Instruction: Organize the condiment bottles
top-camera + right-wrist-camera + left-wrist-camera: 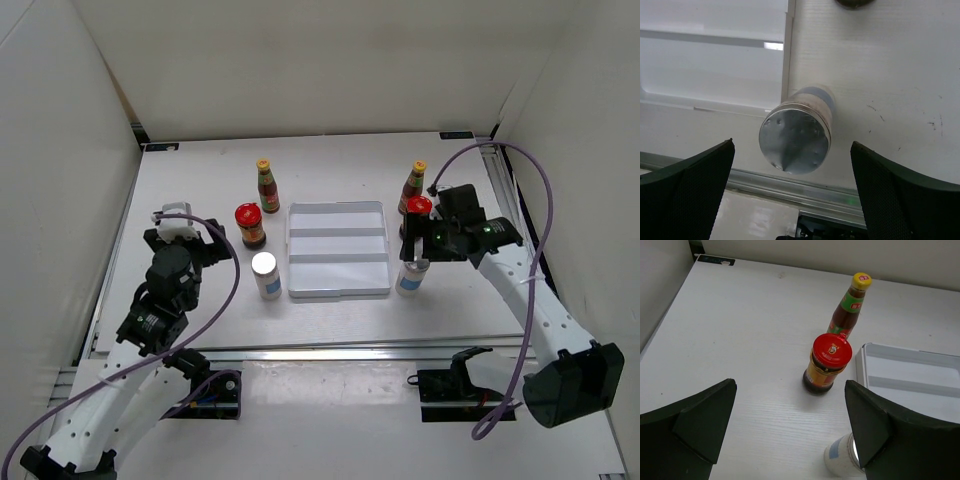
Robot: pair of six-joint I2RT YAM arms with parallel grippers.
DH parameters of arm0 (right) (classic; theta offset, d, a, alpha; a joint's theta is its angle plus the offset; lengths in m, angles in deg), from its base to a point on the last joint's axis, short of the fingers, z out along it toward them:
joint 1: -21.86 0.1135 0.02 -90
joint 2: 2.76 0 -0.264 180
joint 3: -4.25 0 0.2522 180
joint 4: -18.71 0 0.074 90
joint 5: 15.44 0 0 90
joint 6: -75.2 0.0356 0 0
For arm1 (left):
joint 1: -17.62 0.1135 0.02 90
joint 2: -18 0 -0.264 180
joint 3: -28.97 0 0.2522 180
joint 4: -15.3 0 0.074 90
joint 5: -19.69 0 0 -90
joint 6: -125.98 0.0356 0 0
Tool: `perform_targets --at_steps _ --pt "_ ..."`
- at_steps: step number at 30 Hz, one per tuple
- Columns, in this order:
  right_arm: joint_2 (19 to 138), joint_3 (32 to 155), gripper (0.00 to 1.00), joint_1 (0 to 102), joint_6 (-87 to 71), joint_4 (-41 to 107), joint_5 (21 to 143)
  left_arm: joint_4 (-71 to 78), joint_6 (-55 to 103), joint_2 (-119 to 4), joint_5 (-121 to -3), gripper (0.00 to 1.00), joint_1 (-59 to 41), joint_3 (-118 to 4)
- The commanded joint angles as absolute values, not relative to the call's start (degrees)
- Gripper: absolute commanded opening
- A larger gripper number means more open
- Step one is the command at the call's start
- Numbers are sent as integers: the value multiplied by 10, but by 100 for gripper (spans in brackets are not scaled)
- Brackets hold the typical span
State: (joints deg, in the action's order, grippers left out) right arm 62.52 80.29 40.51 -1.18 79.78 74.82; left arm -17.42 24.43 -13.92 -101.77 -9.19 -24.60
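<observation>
Hovering spread wide, the right fingers flank, without touching, the white silver-capped shaker beside the white ridged tray. Also released, the left fingers face a red-lidded squat jar — then a slim yellow-capped dark bottle — on the bench.

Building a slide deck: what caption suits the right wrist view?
Open right gripper hovers over a silver-capped shaker standing beside the white tray.

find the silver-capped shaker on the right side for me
In the top view the silver-capped shaker stands just right of the near right corner of the white tray, on the near side of the red-lidded jar, below the open right gripper.
</observation>
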Motion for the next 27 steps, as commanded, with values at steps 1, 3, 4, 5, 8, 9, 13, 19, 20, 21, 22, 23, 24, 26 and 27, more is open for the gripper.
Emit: perform_targets --at_steps 1,3,4,5,8,9,13,19,20,21,22,23,24,26,27 --pt "641 787 100 416 10 772 711 -161 253 -136 -1026 100 -94 -235" --pt "654 781 100 422 16 772 704 -161 253 -130 -1060 100 -94 -235" --pt "661 781 100 422 22 772 699 -161 253 -130 -1070 100 -100 -235" --pt "668 787 100 422 22 772 693 -161 253 -125 -1088 100 -109 -235" --pt "696 787 100 439 27 763 671 -167 253 -125 -1078 100 -120 -229" --pt "710 787 100 444 27 757 665 -167 253 -125 -1078 100 -120 -229" --pt "734 766 93 444 39 739 652 -161 253 -150 -1078 100 -120 -235" --pt "728 741 56 444 56 739 646 -161 259 -162 -1096 100 -120 -235" --pt "720 741 49 444 56 745 641 -161 259 -162 -1096 100 -120 -235" --pt "713 748 45 444 56 751 634 -161 259 -162 -1090 100 -120 -235" --pt "704 759 45 454 56 762 622 -161 259 -167 -1090 100 -120 -235" --pt "686 769 42 465 56 768 603 -161 259 -167 -1090 100 -120 -235" --pt "677 781 32 473 51 775 594 -161 259 -167 -1098 100 -120 -235" --pt "658 825 22 499 45 797 573 -161 259 -179 -1104 100 -120 -235" --pt "658 842 16 508 38 804 560 -161 259 -179 -1104 100 -120 -235"
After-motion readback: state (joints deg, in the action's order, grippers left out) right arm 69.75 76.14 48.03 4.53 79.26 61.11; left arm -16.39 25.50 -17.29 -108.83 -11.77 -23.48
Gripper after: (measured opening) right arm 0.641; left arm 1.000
